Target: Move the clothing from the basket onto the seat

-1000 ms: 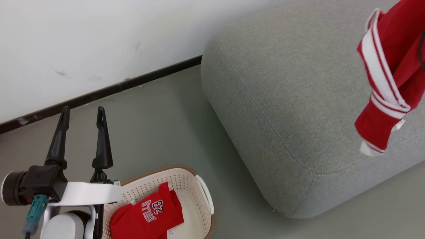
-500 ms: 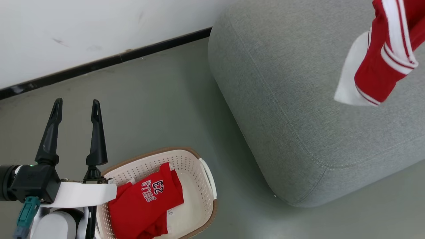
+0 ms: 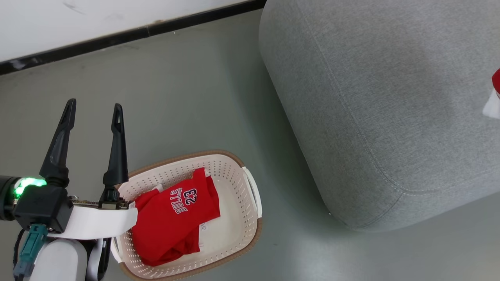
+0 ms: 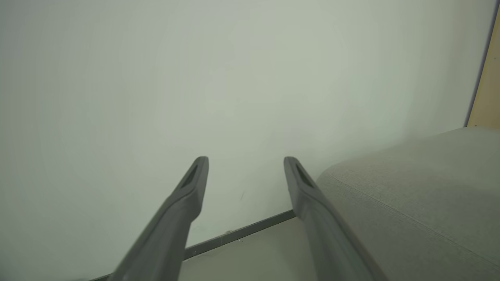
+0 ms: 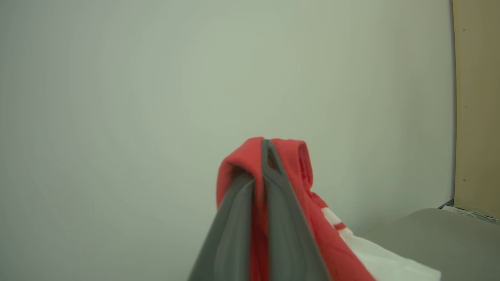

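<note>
Right claw (image 5: 259, 164) clenched on red striped garment (image 5: 302, 156). Left claw (image 3: 94, 104) spread, 8 o'clock. Lettered jersey (image 3: 175, 218) in basket (image 3: 250, 183), 7 o'clock. Seat (image 3: 371, 97) 2 o'clock; red scrap (image 3: 496, 80) at 3, maybe same garment.

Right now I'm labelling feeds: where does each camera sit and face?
Head view: on the head, looking down at floor, basket, seat; open left gripper at lower left.
Left wrist view: on the left wrist, facing the wall and seat; its spread fingers show.
Right wrist view: on the right wrist, facing the wall; right gripper shut on the striped garment.
Shared: both wrist views show wall and seat.
</note>
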Tool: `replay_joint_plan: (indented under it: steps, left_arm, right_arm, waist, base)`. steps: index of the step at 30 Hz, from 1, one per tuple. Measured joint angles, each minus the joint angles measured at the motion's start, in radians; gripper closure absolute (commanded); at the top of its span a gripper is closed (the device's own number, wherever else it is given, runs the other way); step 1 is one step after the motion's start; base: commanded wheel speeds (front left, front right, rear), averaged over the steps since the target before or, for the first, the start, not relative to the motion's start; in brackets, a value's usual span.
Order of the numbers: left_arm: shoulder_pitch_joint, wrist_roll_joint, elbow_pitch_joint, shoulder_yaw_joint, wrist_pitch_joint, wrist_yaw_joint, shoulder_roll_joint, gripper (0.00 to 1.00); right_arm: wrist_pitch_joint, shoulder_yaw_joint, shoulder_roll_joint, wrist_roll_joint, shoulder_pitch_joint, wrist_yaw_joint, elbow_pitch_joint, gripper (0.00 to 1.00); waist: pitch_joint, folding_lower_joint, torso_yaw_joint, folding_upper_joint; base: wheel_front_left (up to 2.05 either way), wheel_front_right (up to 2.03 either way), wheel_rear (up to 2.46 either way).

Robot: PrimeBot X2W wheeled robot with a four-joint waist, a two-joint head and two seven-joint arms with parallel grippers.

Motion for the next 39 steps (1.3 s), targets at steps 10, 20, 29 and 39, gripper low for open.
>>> replay_joint_plan:
  steps: [10, 20, 29, 39]
  left_arm:
    - [-0.029, 0.017, -0.006, -0.014, 0.01, -0.024, 0.021, 0.0]
    - [-0.046, 0.025, -0.011, -0.024, 0.026, -0.033, 0.03, 0.0]
    - [-0.073, 0.03, -0.016, -0.03, 0.035, -0.035, 0.043, 0.0]
    - [-0.09, 0.033, -0.024, -0.027, 0.044, -0.035, 0.049, 0.0]
  right_arm:
    - [-0.066, -0.051, -0.007, -0.03, -0.002, 0.0, 0.115, 1.0]
    - [-0.131, -0.115, -0.042, -0.07, -0.049, 0.0, 0.191, 1.0]
    - [-0.164, -0.113, -0.023, -0.081, -0.059, 0.0, 0.279, 1.0]
    - [-0.216, -0.072, 0.028, -0.12, -0.026, 0.0, 0.365, 1.0]
  waist:
    - [0.069, -0.0001, 0.026, 0.0]
    - [0.122, 0.0, 0.04, 0.0]
    - [0.161, 0.0, 0.046, 0.0]
    - [0.205, 0.0, 0.053, 0.0]
  base:
    - [0.0, 0.0, 0.0]
    - [0.0, 0.0, 0.0]
    - [0.0, 0.0, 0.0]
    - [0.0, 0.0, 0.0]
